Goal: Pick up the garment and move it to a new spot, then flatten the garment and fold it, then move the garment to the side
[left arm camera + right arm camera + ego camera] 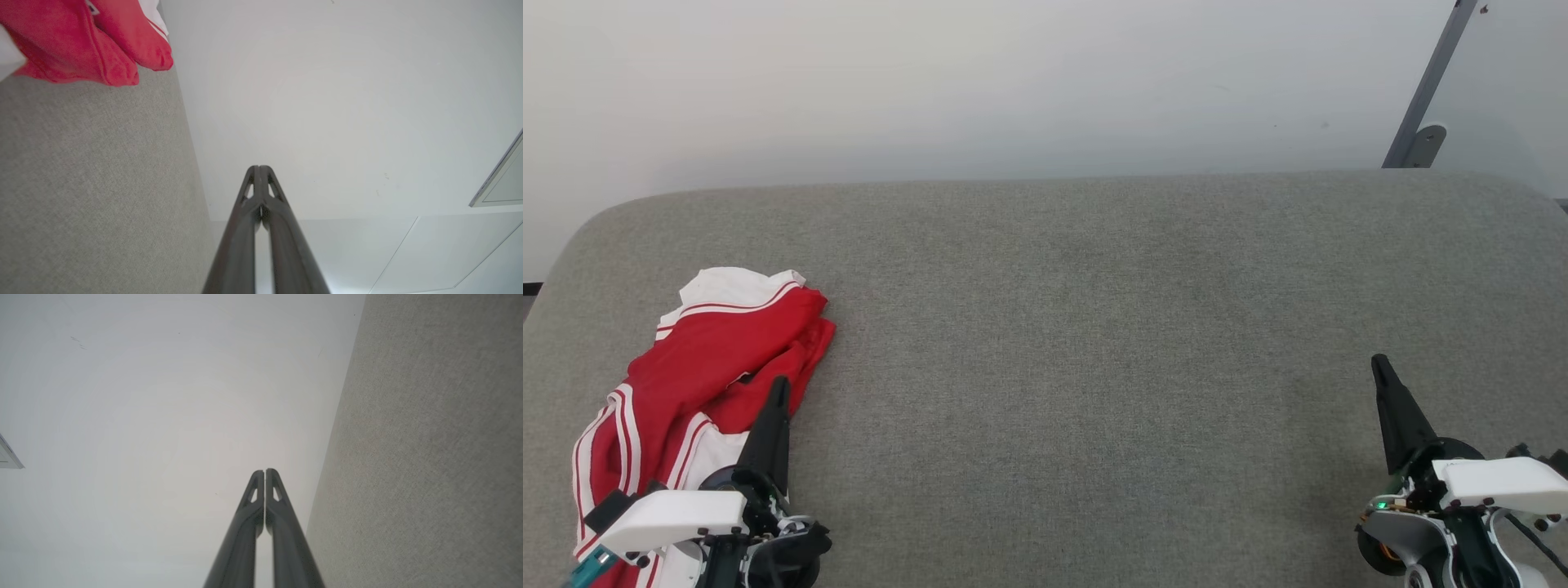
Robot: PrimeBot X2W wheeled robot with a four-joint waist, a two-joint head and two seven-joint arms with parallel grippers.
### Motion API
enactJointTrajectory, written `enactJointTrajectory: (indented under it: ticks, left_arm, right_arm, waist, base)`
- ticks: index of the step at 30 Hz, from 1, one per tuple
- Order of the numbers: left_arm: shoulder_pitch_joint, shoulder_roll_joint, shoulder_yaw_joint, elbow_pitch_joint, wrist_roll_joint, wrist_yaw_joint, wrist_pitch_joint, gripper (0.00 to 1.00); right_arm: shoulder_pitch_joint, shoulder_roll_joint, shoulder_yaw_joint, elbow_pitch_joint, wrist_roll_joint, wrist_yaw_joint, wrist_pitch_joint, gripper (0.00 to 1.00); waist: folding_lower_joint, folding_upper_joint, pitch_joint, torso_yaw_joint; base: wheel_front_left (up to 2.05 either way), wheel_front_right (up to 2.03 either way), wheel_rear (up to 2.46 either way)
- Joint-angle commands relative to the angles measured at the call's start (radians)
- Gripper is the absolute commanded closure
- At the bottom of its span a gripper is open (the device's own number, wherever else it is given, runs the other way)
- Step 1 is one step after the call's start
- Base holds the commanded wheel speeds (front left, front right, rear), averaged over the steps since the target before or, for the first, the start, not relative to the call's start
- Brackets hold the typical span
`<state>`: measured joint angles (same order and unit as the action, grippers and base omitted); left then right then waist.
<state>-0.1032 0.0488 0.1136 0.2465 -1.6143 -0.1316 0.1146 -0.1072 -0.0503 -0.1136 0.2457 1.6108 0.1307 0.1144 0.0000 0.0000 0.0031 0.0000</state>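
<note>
Red jersey shirt (719, 351) lies crumpled and soft, white sleeves and striped trim showing, at the left of the grey woven-cloth desk (1094, 327). Left hand (779, 390) sits just beside it, its 2 tapered dark fingers pressed together. Right hand (1380, 366) is likewise closed, well apart.

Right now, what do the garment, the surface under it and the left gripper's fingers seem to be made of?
The garment: soft matte fabric, red with white panels; it lies in loose crumpled folds. The surface: grey matte woven cloth, fine flecked weave, probably upholstery. The left gripper fingers: dark, smooth, cut-out tips; likely moulded plastic, uncertain.
</note>
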Motion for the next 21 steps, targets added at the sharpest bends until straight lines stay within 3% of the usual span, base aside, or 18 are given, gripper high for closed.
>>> enactJointTrajectory:
  ticks: [1,14,15,21]
  left_arm:
    - [-0.014,0.001,0.002,-0.001,0.003,0.002,0.002,1.0]
    - [-0.014,0.001,0.002,-0.001,0.003,0.002,0.002,1.0]
    - [0.001,0.0,0.0,0.003,0.0,0.0,0.0,0.0]
    - [0.024,-0.004,0.002,0.034,0.005,0.0,-0.005,0.0]
  right_arm:
    - [-0.005,0.001,0.0,0.0,0.004,0.0,0.0,1.0]
    - [-0.005,0.001,0.0,0.0,0.004,0.0,0.0,1.0]
    - [0.001,0.0,0.0,0.003,0.0,0.0,0.0,0.0]
    - [0.016,0.004,0.002,0.043,-0.003,0.0,-0.004,0.0]
  waist:
    - [0.0,0.0,0.0,0.0]
    - [0.0,0.0,0.0,0.0]
    - [0.0,0.0,0.0,0.0]
    - [0.0,0.0,0.0,0.001]
  base:
    - [0.0,0.0,0.0]
    - [0.0,0.0,0.0]
    - [0.0,0.0,0.0]
    - [0.0,0.0,0.0]
